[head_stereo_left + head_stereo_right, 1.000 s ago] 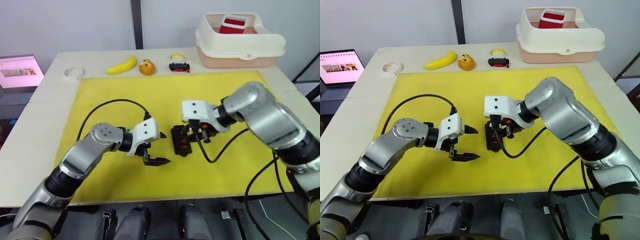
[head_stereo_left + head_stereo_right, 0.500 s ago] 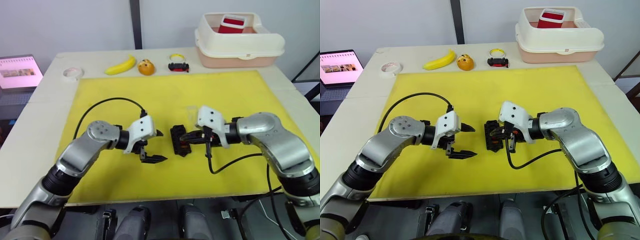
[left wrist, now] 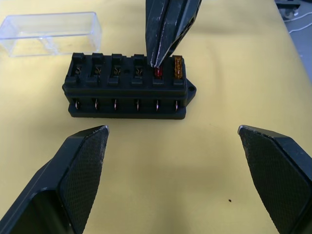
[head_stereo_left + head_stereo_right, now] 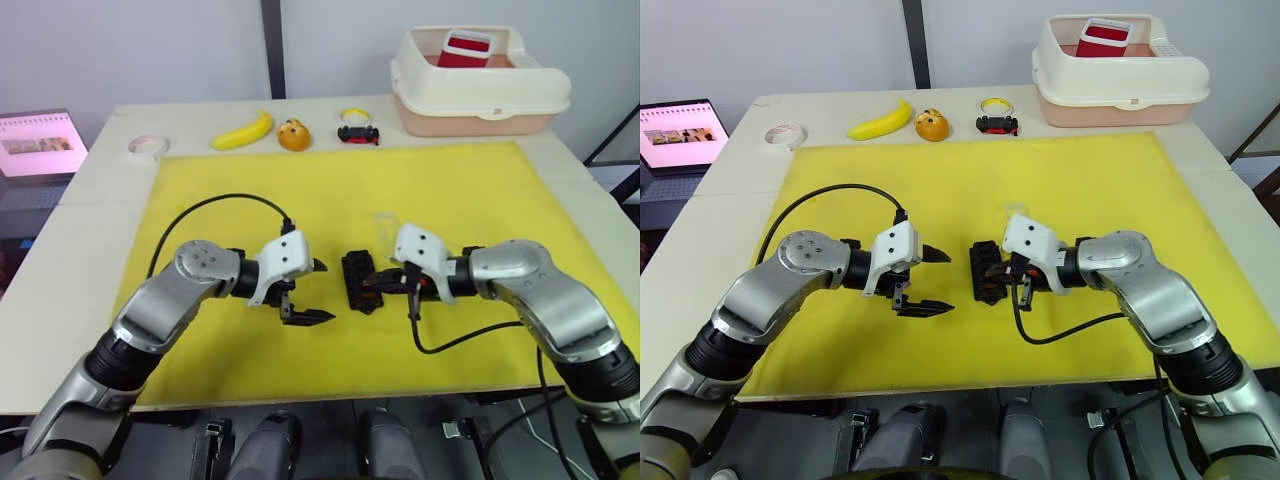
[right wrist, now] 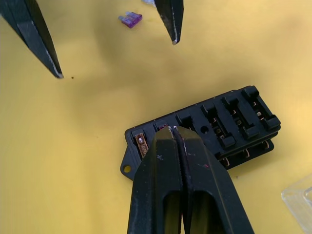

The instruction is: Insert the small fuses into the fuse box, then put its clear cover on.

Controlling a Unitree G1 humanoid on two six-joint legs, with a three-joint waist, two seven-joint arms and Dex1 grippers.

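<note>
The right tool (image 3: 157, 61), fingers pressed together, tips on a red fuse (image 3: 158, 72) seated in the fuse box (image 3: 127, 87) — an orange fuse (image 3: 177, 67) stands in the end slot beside it. The box's long axis runs crosswise before the left tool (image 3: 173, 146), which gapes empty. Beyond the box lies the clear cover (image 3: 48, 33), parallel to it.

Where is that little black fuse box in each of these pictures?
Left eye view: fuse box mid-mat, between both hands.
Right eye view: same spot.
Left wrist view: centre.
Right wrist view: lower right.
Shared landmark: right hand touching its red fuse.
</note>
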